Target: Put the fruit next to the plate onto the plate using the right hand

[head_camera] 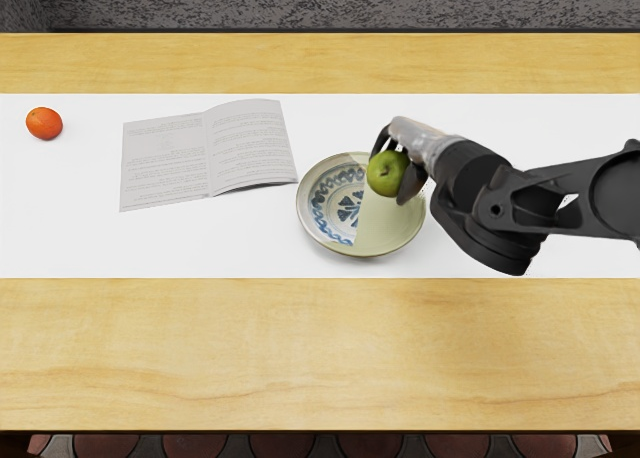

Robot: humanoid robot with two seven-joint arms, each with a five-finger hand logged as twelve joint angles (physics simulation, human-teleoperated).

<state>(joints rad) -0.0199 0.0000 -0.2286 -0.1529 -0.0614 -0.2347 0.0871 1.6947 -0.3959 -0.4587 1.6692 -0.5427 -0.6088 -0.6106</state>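
Right hand [412, 158], arm coming in from the right edge, has fingers curled round a green apple [386, 173], held over the upper right part of the plate [385, 236]. Can't tell if the apple touches the plate. Apple: yellow-green, roundish, smooth w/ a slightly darker patch. Plate: pale w/ blue pattern on its left half. Open booklet [205, 153] lies just left of the plate; an orange [44, 123] sits at far left. All on a white strip [100, 238] across the wooden surface [300, 348].
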